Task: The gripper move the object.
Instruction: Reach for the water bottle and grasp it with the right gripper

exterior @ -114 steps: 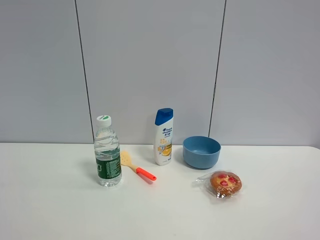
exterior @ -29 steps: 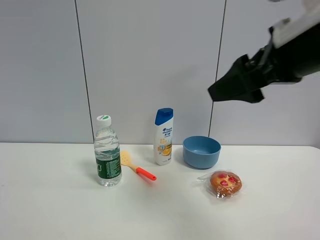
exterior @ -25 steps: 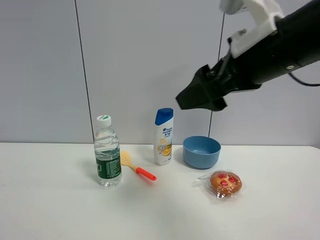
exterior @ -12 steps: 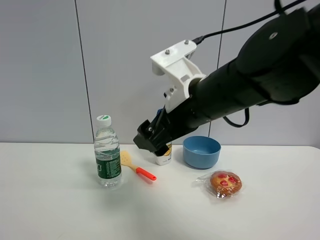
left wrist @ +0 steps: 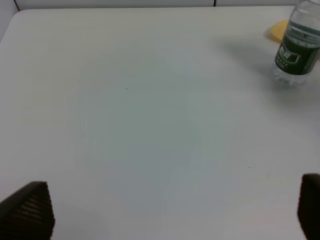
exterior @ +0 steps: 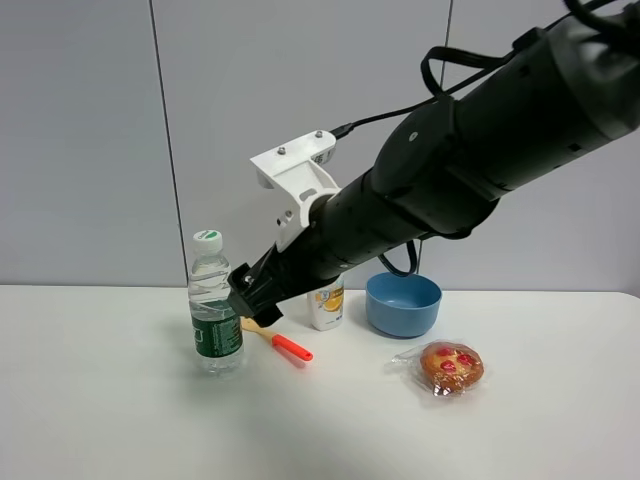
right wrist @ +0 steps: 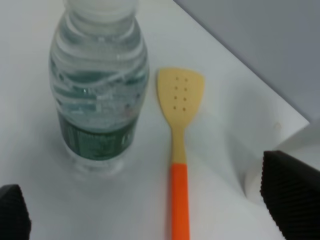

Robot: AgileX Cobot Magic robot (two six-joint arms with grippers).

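On the white counter (exterior: 100, 430), nearest the front edge, a wrapped pastry (exterior: 452, 367) lies toward the right. Farther back stands the bottle (exterior: 215, 322), upright at the left of the group, clear water showing above its green label. Just beside it lies a spatula (exterior: 291, 348), orange handle toward the front, yellow blade by the bottle's base. The right gripper (exterior: 248, 298) reaches across from the right at label height, its tip just beside the bottle and over the spatula's blade; I cannot tell whether it touches. From its wrist the fingers (right wrist: 290, 185) stand spread wide, holding nothing, with the bottle ahead of them rather than between them. The arm (exterior: 450, 180) hides most of the shampoo (exterior: 326, 305) behind. A blue bowl (exterior: 403, 303) sits right of that, its inside bare blue where visible. The left gripper (left wrist: 170, 215) hangs well apart from the bottle, fingers wide and gripping nothing.
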